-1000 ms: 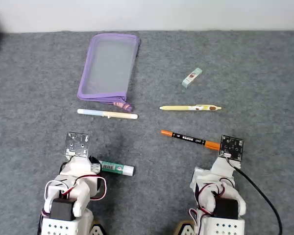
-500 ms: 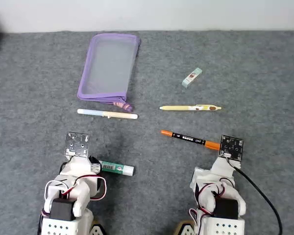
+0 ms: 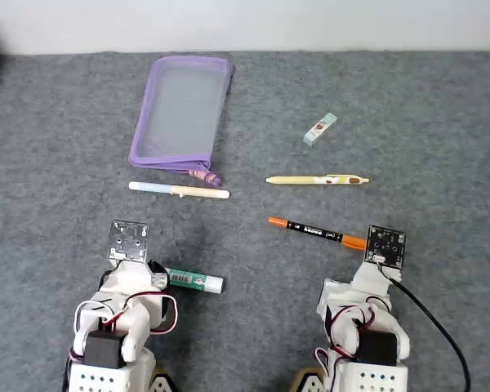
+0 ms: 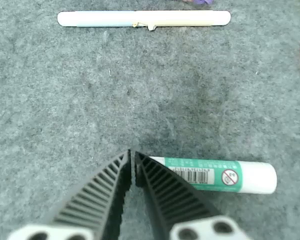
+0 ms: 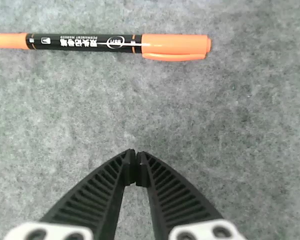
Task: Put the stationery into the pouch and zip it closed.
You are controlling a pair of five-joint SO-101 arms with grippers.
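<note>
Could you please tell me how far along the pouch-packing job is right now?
Nothing looks done: the eraser, yellow pen, orange marker, two-tone pen and glue stick all lie on the mat outside the pouch. Nothing is in hand: the left end effector and right end effector are shut and empty. All five items and the zipping remain.

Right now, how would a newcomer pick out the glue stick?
Find the purple pouch at the far side, then look nearer. The glue stick lies beside the left gripper: short, stubby, green label, white cap, unlike the slim pens.

Flat purple pouch (image 3: 182,110), stationery (image 3: 317,180) outside
</note>
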